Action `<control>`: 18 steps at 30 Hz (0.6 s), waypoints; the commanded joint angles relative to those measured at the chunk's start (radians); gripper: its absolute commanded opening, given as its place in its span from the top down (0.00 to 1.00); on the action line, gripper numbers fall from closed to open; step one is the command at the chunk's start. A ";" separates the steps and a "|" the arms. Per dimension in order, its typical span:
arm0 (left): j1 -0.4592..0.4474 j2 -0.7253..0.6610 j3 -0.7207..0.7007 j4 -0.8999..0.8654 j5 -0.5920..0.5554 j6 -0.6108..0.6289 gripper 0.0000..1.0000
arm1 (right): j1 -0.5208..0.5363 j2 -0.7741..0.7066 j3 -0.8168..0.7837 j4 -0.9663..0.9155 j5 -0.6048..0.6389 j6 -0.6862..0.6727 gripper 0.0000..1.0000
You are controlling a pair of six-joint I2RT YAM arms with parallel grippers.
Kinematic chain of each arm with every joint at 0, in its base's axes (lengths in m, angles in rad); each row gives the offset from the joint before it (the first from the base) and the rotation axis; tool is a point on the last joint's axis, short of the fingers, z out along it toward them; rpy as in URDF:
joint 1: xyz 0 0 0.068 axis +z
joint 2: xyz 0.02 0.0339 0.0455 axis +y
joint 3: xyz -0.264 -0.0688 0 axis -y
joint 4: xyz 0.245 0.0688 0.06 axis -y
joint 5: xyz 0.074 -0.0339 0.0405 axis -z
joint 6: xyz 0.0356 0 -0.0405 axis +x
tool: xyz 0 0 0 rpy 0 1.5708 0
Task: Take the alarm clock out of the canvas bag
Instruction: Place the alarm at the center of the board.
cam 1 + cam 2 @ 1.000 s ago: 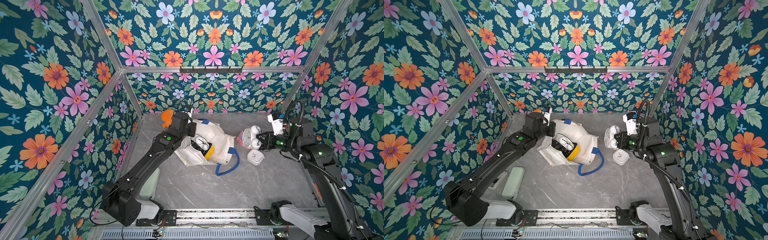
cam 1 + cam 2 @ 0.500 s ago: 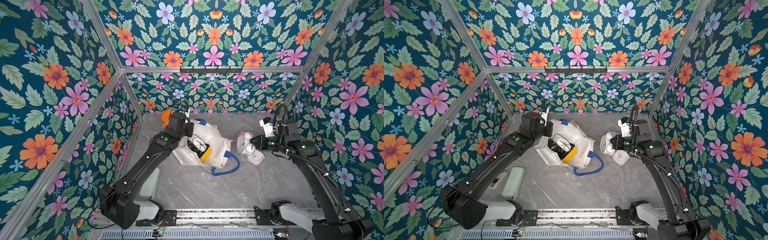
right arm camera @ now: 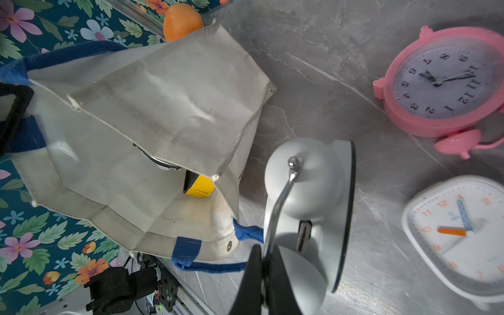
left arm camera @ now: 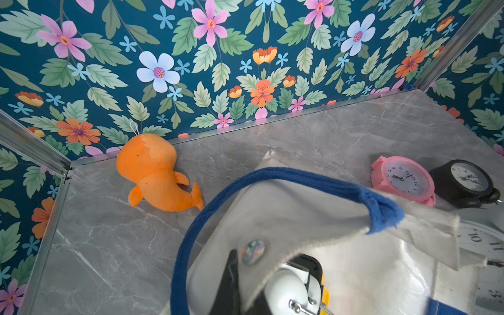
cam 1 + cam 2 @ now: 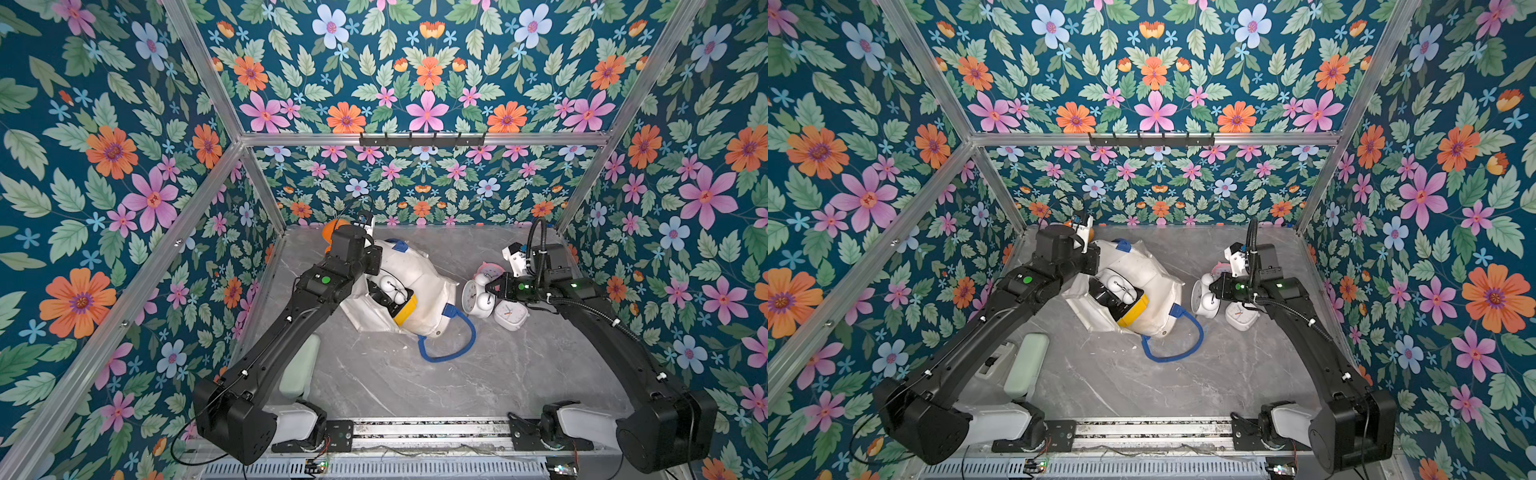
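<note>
both top views look down from high at the front onto the whole table (image 5: pixel 415 386). the wrist views sit close by the canvas bag (image 3: pixel 169 109), sharing the pink clock (image 4: pixel 403 180).

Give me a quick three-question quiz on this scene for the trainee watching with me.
1. True or false: the right gripper is shut on the wire handle of the white twin-bell clock.
2. The loop handles of the canvas bag are: A red, B blue, C green.
3. What lies in the back corner behind the bag?
Key: 1 true; 2 B; 3 the orange plush toy.
</note>
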 commanded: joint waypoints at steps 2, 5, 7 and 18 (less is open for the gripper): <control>0.009 -0.018 0.005 0.082 -0.014 0.016 1.00 | 0.026 0.036 -0.004 0.146 -0.057 0.041 1.00; 0.012 -0.020 0.003 0.082 -0.013 0.014 1.00 | 0.043 0.070 -0.006 0.171 -0.066 0.056 1.00; 0.013 -0.018 0.003 0.082 -0.010 0.014 1.00 | 0.048 0.089 -0.013 0.189 -0.068 0.064 1.00; 0.015 -0.009 0.003 0.093 0.011 0.007 1.00 | 0.048 0.149 -0.040 0.215 -0.054 0.071 1.00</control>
